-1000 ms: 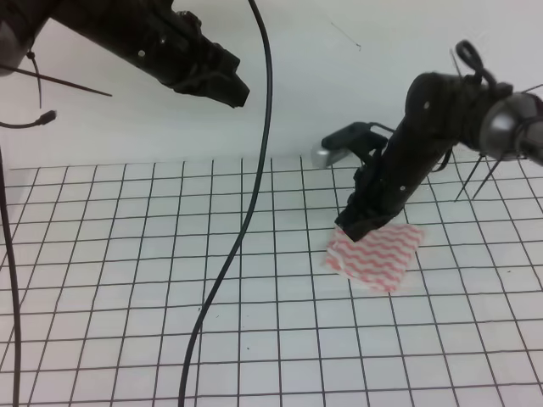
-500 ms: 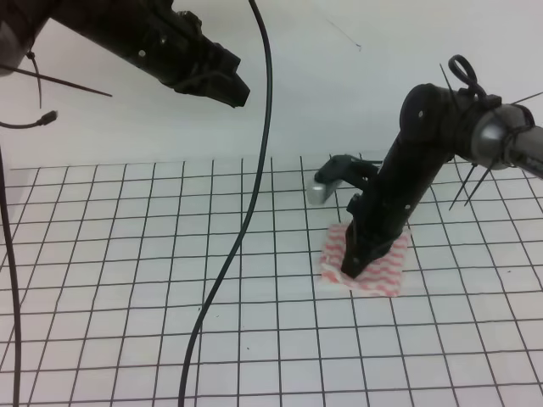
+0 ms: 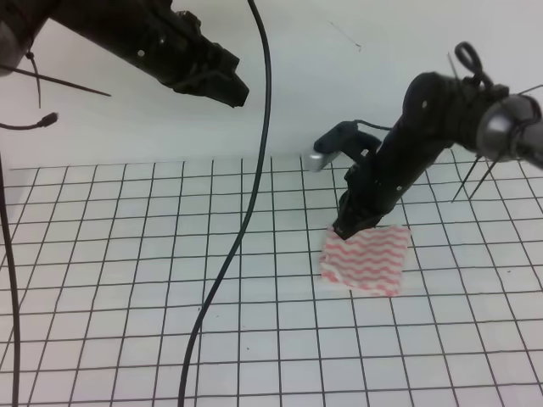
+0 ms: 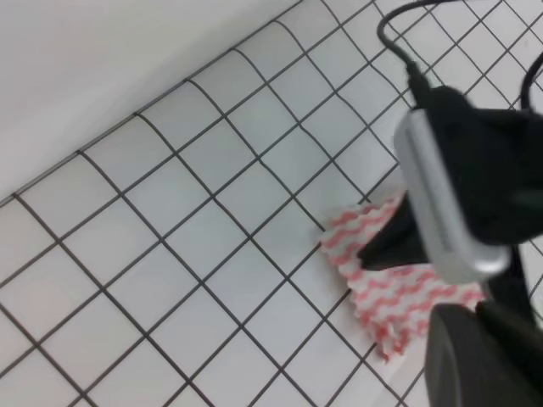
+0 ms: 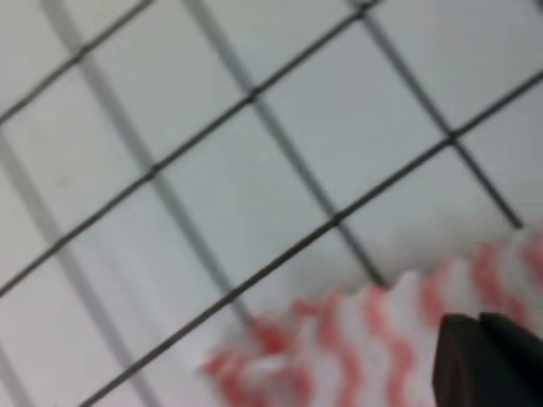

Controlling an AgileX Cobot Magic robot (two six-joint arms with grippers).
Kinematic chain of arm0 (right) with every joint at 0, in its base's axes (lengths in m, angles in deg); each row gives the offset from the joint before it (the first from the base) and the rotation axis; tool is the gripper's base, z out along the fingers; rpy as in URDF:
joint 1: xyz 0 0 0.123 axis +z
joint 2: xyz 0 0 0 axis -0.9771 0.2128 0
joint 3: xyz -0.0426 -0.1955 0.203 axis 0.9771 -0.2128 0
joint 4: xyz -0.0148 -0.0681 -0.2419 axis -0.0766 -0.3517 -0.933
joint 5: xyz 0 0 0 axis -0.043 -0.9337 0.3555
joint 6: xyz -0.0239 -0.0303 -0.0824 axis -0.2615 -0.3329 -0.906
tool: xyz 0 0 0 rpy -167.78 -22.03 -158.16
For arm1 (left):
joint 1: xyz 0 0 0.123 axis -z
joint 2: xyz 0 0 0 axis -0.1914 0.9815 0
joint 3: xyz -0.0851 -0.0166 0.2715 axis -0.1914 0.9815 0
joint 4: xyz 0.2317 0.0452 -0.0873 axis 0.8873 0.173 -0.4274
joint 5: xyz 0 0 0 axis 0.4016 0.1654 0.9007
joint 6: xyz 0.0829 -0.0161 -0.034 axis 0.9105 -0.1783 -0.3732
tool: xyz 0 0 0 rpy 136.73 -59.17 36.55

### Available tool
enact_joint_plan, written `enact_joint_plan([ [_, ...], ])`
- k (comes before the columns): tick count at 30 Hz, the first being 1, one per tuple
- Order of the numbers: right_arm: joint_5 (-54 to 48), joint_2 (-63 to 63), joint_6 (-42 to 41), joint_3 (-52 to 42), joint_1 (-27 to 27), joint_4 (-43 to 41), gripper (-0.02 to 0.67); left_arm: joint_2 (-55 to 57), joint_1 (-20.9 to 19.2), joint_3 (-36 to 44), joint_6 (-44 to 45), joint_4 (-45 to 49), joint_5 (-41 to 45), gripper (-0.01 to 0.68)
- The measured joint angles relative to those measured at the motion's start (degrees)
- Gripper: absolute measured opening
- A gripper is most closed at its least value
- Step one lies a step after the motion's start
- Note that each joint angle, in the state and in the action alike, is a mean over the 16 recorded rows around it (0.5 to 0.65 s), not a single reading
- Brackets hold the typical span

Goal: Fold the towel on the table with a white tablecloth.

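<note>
The thin rectangular towel with pinkish-red and white wavy stripes (image 3: pixel 366 259) lies flat on the table with a white tablecloth printed in thin black grid lines (image 3: pixel 153 280), right of centre in the exterior view, and already looks compact, a few grid squares across. Just at its far-left edge hangs the black right gripper (image 3: pixel 351 225), its tip close above the cloth; whether its jaws are parted or closed cannot be told (the wrist view shows only a dark finger corner over blurred stripes), and it does not appear to hold any fabric. The black left gripper (image 3: pixel 227 88) hovers high and well apart at the back, its opening also unreadable. A black cable (image 3: pixel 246 220) hangs down across the middle. The fold seems nearly finished; judging so, the next move calls for either pressing the edge flat or withdrawing clear without snagging the cloth.
</note>
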Motion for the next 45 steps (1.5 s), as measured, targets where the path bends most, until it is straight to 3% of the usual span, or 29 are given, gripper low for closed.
enact_joint_plan([
  [14,-3.00,1.12,-1.76,0.25,2.50,-1.06,0.001,-0.01,0.00,0.00,0.57,0.00,0.00,0.000],
  [23,-4.96,-4.80,-0.78,0.55,1.17,-0.77,0.001,-1.65,0.00,0.00,0.53,0.16,0.00,-0.001],
  [33,-4.27,-18.80,7.97,0.64,-7.09,-0.52,0.001,-10.77,0.00,0.00,0.16,2.96,0.00,-0.001],
  [45,-0.76,-44.91,14.82,-0.07,-17.69,-1.06,0.001,-28.43,0.00,3.31,-0.97,5.70,0.00,-0.001],
])
